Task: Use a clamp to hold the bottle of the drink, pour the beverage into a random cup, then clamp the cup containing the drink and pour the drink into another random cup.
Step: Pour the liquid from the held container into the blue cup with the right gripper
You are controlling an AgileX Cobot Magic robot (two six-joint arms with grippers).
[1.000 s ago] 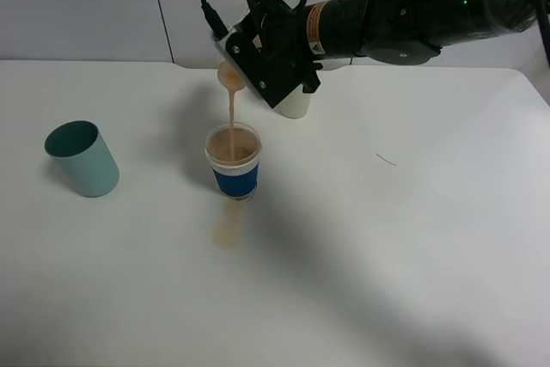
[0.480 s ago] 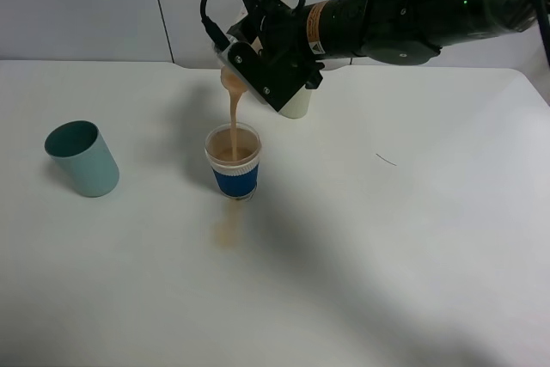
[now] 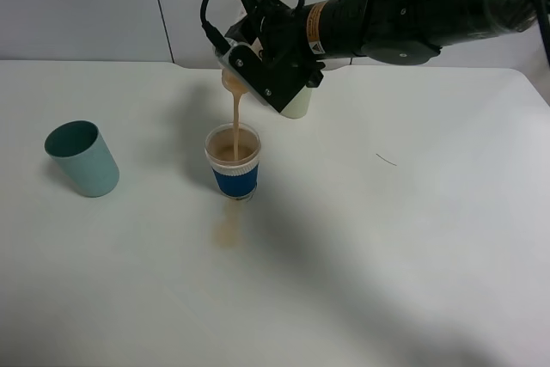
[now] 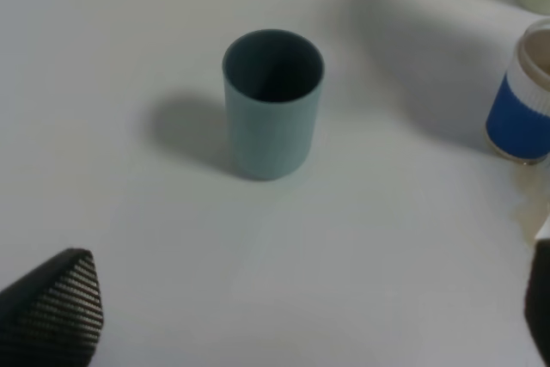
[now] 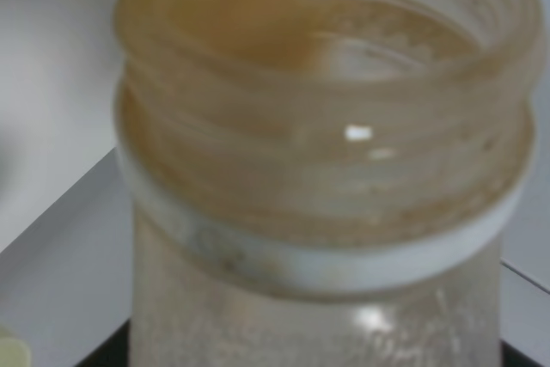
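My right gripper [image 3: 256,68] is shut on the clear bottle [image 3: 230,80], which is tipped mouth-down above the blue-sleeved cup [image 3: 234,162]. A thin tan stream [image 3: 234,118] falls from the mouth into that cup, which holds tan drink. The right wrist view is filled by the threaded neck of the bottle [image 5: 326,169], with tan liquid at its lip. A teal cup [image 3: 82,158] stands empty at the left. My left gripper [image 4: 292,311] hangs open above the table near the teal cup [image 4: 273,105], with the blue-sleeved cup [image 4: 522,105] at that view's edge.
A cream cup [image 3: 296,106] stands behind the right gripper, partly hidden by it. A tan spill [image 3: 228,231] stains the white table [image 3: 412,238] just in front of the blue-sleeved cup. A short dark mark [image 3: 387,159] lies to the right.
The right gripper has tipped the bottle slightly further. The stream keeps falling into the blue-sleeved cup.
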